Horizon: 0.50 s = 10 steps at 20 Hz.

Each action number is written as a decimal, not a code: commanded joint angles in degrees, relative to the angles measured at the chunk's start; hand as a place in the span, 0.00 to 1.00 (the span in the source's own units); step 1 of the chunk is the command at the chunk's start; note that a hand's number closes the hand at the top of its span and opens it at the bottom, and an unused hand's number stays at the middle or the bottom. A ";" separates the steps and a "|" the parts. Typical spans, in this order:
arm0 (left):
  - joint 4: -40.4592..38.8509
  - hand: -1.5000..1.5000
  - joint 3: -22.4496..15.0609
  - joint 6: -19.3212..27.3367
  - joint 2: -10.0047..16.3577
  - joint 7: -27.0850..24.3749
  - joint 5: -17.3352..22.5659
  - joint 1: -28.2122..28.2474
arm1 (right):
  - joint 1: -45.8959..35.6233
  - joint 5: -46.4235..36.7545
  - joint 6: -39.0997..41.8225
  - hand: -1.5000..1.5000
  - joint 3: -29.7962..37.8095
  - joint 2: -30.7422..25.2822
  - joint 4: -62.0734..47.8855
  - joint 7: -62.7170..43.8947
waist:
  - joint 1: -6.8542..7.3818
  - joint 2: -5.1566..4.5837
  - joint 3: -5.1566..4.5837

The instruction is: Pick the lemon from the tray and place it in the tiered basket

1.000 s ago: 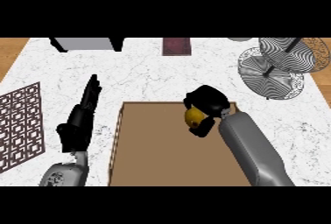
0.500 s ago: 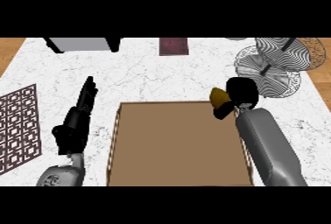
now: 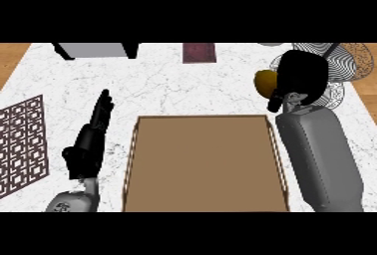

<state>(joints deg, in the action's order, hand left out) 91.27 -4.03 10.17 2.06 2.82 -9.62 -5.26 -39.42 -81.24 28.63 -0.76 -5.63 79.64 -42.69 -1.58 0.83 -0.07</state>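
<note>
- Your right hand [image 3: 303, 74] is curled round the lemon [image 3: 264, 82]. The fruit's yellow side shows at the hand's left edge, and the rest is hidden behind the black fingers.
- The lemon is off the tray [image 3: 202, 118]. It is held over the white counter [image 3: 169, 84], beyond the tray's far right corner and just left of the tiered basket [image 3: 340, 67].
- The hand overlaps the basket's near left side in the head view. You cannot tell from this angle how high it is above the tiers.
- The right forearm [image 3: 320, 159] runs along the tray's right rim, just to the right of it.
- I judge the step in hand to be the carry: the pick looks done and the placing is not yet done.
- The next move calls for taking the lemon further right and away from you, until it is over a tier rather than beside the rim, and then lowering it.
- Uncurl the fingers only once the fruit is inside the wire. A lemon is round and will likely roll if let go on the rim.
- Your left hand [image 3: 90, 144] is held above the counter left of the tray, fingers straight and pointing away, holding nothing.
- Further out, a patterned mat [image 3: 18, 144] lies at the left edge. A grey box [image 3: 95, 50] and a dark red square [image 3: 199, 52] sit along the far side, well apart from the route.
</note>
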 commanded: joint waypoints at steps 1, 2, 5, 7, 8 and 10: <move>-0.19 0.50 0.68 -0.65 0.79 -0.30 0.27 -0.80 | -3.03 1.60 10.56 1.00 2.35 -2.17 13.08 -3.45 | 0.40 -0.26 0.03; 1.05 0.50 -0.52 -0.57 0.13 0.90 0.00 0.93 | -6.77 2.53 14.07 1.00 3.73 -1.74 15.41 -5.00 | 0.34 0.01 0.02; -0.40 0.50 0.63 -1.04 0.29 -0.57 0.96 -0.24 | -6.93 2.97 22.35 1.00 4.32 -1.41 22.70 -8.18 | 0.87 -0.37 0.03; -0.91 0.50 2.47 -3.08 2.53 -0.62 2.27 -1.52 | -12.83 4.22 23.09 1.00 8.99 -4.75 19.61 -6.37 | 1.39 -0.57 0.03; -2.58 0.50 -0.65 -0.64 -1.12 -0.11 0.07 -2.85 | -14.93 4.81 23.52 1.00 11.01 -4.15 19.37 -7.12 | 1.25 -0.61 0.04; 0.76 0.50 -1.45 0.63 -1.46 -0.79 -1.07 -0.06 | -13.25 5.87 22.33 1.00 12.29 -1.22 21.92 -7.77 | 1.60 -0.57 0.06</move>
<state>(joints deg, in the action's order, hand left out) 89.63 -4.10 9.84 1.59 1.80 -9.67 -6.59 -49.91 -77.18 46.40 8.09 -8.70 98.42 -45.14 -0.53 0.36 -0.05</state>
